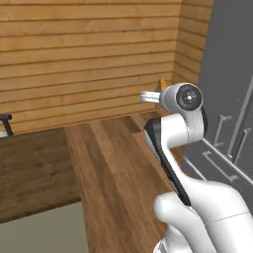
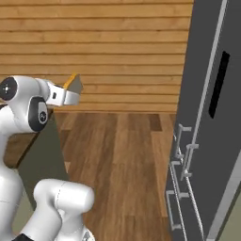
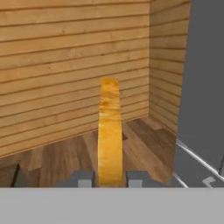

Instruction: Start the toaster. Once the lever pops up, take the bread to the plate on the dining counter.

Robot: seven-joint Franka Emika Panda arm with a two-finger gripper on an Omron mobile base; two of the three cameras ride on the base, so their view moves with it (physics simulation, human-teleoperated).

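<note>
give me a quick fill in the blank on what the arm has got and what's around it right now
1. The jaws of the gripper are shut on the ____.
2. In the hand view the bread is seen ____-on, as a narrow golden strip.
3. The wall ahead of the slice is made of horizontal ____ planks.
4. The tall cabinet front to the robot's right is coloured ____.

Missing words: bread; edge; wooden; grey
</note>
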